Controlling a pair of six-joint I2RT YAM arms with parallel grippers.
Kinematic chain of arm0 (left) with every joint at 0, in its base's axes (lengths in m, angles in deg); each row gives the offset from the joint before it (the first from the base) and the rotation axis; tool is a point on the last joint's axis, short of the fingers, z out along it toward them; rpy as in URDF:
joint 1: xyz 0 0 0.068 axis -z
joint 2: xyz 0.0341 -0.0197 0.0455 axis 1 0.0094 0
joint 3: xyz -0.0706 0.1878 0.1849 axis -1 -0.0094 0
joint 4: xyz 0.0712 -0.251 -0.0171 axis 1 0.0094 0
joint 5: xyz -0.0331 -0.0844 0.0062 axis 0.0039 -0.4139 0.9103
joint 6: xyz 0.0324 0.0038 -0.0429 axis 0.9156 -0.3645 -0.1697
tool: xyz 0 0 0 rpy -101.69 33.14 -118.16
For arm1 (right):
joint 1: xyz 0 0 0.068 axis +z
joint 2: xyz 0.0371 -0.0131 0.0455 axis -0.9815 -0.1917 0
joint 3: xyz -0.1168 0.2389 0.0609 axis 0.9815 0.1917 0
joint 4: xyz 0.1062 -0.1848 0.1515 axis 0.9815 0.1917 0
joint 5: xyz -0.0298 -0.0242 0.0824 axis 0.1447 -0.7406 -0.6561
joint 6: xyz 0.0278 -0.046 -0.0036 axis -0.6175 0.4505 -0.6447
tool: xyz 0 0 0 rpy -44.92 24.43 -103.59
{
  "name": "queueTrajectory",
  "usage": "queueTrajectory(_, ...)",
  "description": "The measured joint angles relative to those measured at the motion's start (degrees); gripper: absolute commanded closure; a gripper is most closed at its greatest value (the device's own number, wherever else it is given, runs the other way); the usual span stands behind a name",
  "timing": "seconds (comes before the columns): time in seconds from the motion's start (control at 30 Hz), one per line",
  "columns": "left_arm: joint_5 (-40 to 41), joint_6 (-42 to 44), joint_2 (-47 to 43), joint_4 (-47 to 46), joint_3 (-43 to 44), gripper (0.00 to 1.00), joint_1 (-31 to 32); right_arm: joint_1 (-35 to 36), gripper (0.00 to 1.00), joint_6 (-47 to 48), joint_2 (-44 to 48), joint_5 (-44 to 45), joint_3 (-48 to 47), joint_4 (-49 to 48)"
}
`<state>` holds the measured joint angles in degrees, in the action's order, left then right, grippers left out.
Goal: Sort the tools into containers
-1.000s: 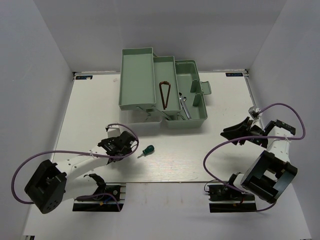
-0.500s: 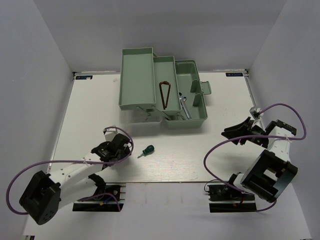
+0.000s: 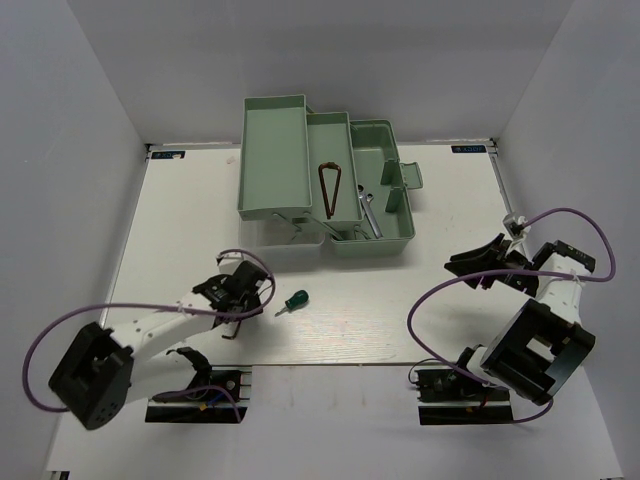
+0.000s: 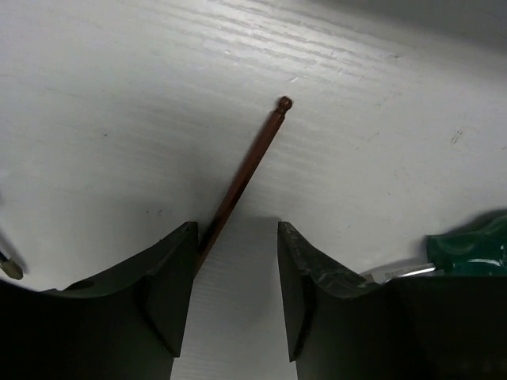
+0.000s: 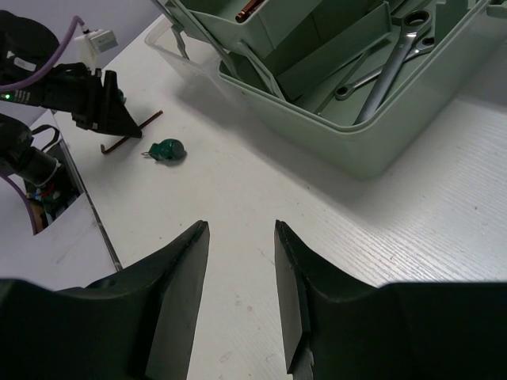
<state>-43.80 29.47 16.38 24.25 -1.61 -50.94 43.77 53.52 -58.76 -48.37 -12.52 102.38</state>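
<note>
Hex key (image 4: 242,178) tail inside spread left claw (image 4: 236,237), close along one jaw.

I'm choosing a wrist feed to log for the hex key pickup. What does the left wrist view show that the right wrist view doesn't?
Only left wrist: the hex key close up with its ball tip, the shaft running between the fingers of the open left gripper. Only right wrist: the toolbox holding wrenches, and the hex key's bent end. Both: that hex key and the green screwdriver on the table.
</note>
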Motion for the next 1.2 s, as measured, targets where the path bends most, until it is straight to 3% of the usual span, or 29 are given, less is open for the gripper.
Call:
queueTrajectory(0.1, 0.5, 0.3, 8.3, 1.6, 5.2, 0.47, 0.6, -0.2, 0.55, -0.2, 0.0, 0.0, 0.0, 0.0)
queueTrajectory(0.2, 0.9, 0.2, 12.0, 1.9, 7.8, 0.57, 1.2, -0.6, 0.55, -0.3, 0.0, 0.0, 0.0, 0.0)
queueTrajectory(0.67, 1.7, -0.1, 12.6, 0.4, 7.6, 0.98, 3.7, -1.5, 0.55, -1.5, 0.0, -0.2, 0.0, 0.0)
queueTrajectory(0.77, 1.8, -0.1, 12.5, -0.3, 7.3, 1.00, 4.4, -1.7, 0.55, -1.5, 0.0, -0.2, 0.0, 0.0)
queueTrajectory(0.87, 1.6, -0.2, 11.5, -0.8, 6.8, 1.00, 5.1, -1.9, 0.50, -1.6, 0.0, -0.2, 0.0, 0.0)
queueTrajectory(0.9, 1.3, -0.2, 10.8, -0.8, 6.5, 1.00, 5.3, -1.9, 0.44, -1.7, 0.0, -0.2, 0.0, 0.0)
queueTrajectory(0.93, 0.7, -0.2, 10.0, -0.4, 6.3, 1.00, 5.6, -1.9, 0.21, -1.9, 0.0, -0.2, 0.0, 0.0)
queueTrajectory(0.97, -0.2, -0.3, 9.4, 0.7, 6.2, 1.00, 5.9, -1.9, 0.10, -2.5, 0.0, -0.2, 0.0, 0.2)
queueTrajectory(1.2, -3.5, -0.3, 2.5, 9.8, 7.6, 1.00, 7.1, -1.9, 0.10, -4.7, -1.1, 0.0, -1.4, 0.0)
